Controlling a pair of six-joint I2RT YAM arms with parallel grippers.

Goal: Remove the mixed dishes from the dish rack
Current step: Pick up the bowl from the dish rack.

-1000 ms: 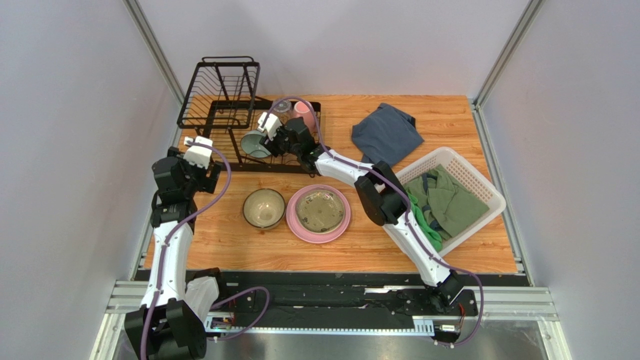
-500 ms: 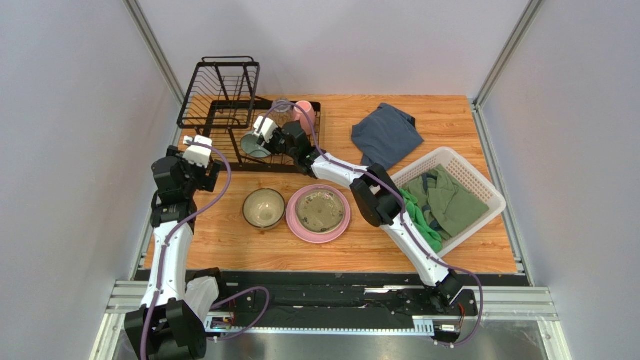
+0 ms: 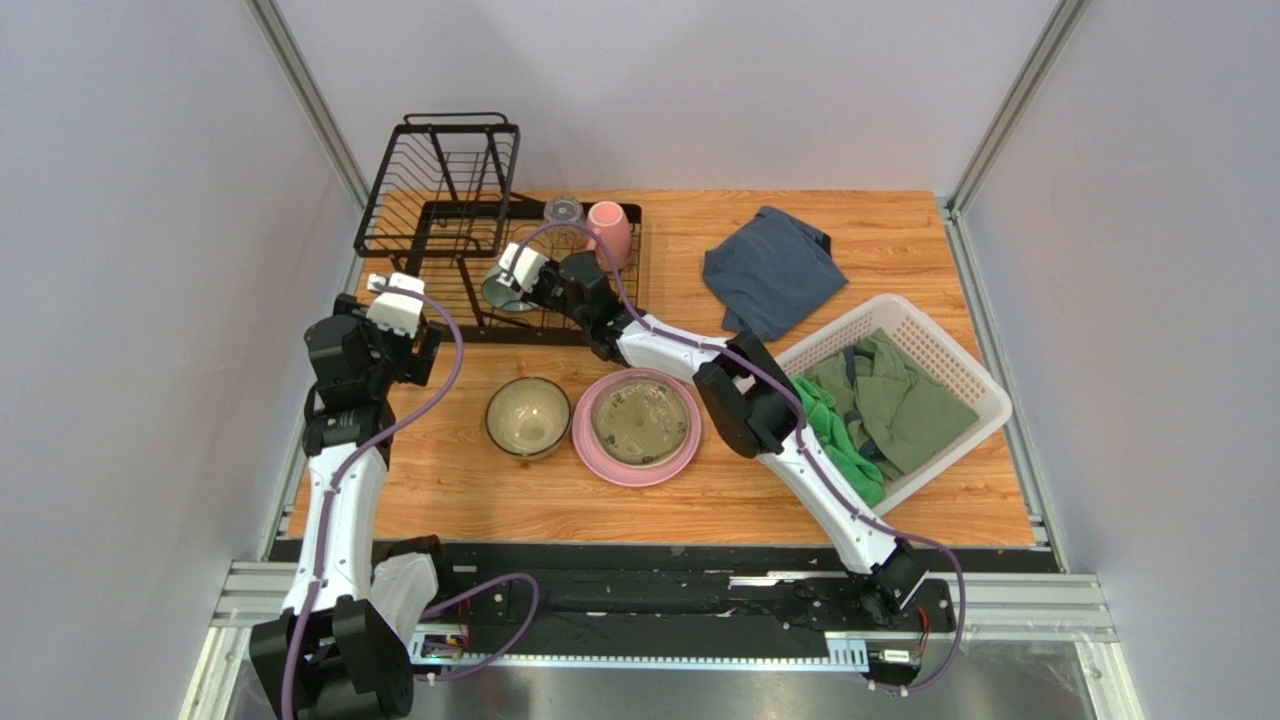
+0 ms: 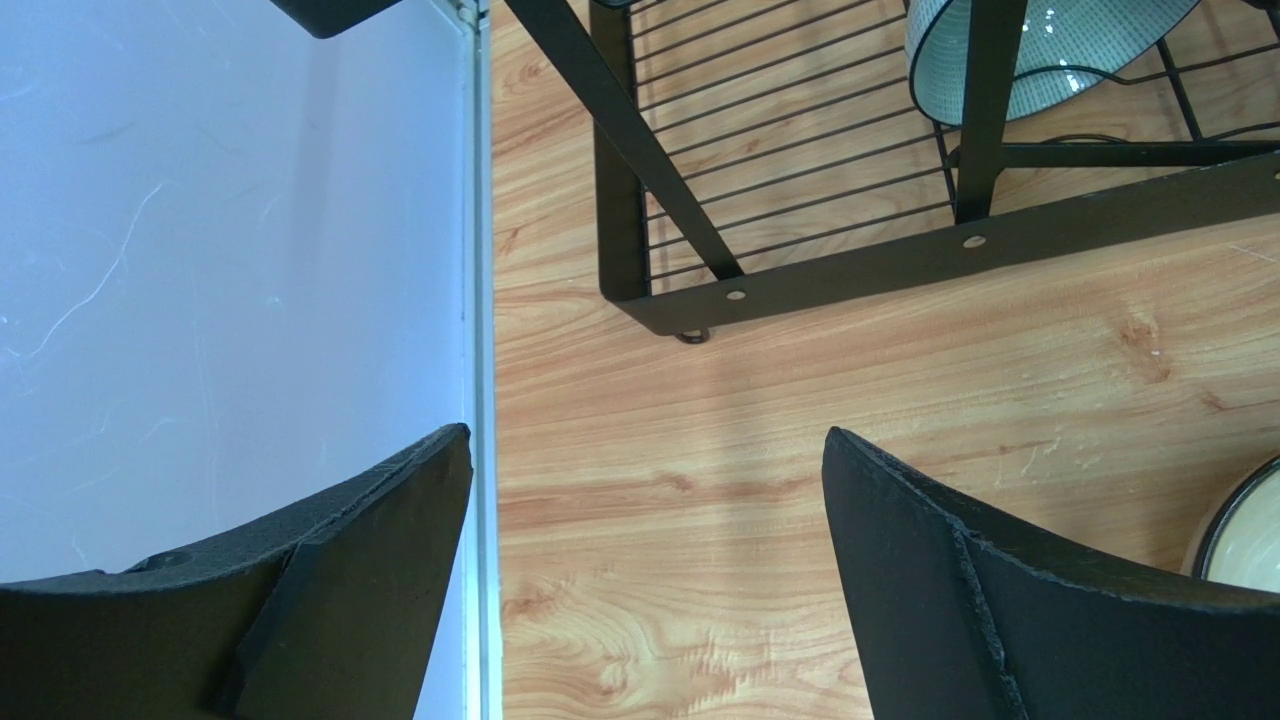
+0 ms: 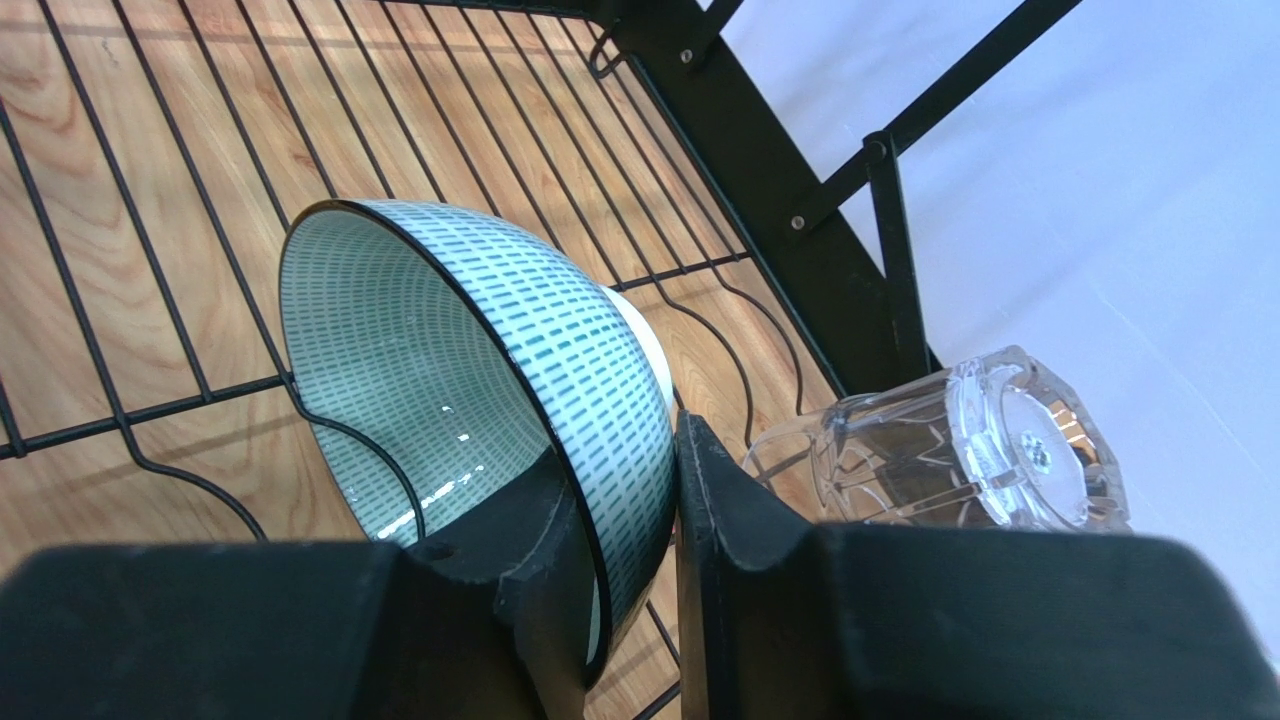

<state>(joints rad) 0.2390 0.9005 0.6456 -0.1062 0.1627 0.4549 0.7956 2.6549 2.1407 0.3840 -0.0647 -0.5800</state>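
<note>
Right pincer (image 5: 624, 462) clamps the teal bowl (image 5: 451, 360), hiding its lower rim.

Left gripper (image 4: 643, 450): two black fingers (image 4: 376, 525) spread wide, bare wooden table (image 4: 842, 390) between them.
Dish rack (image 4: 902, 255): black frame corner and wire floor, standing on the table beyond the fingers.
Pale teal bowl (image 4: 1097, 68): tilted inside the rack, partly behind an upright bar.
Second bowl (image 4: 1244, 533): dark rim only, at the right edge.
Wall (image 4: 226, 225): pale grey, on the left.
</note>
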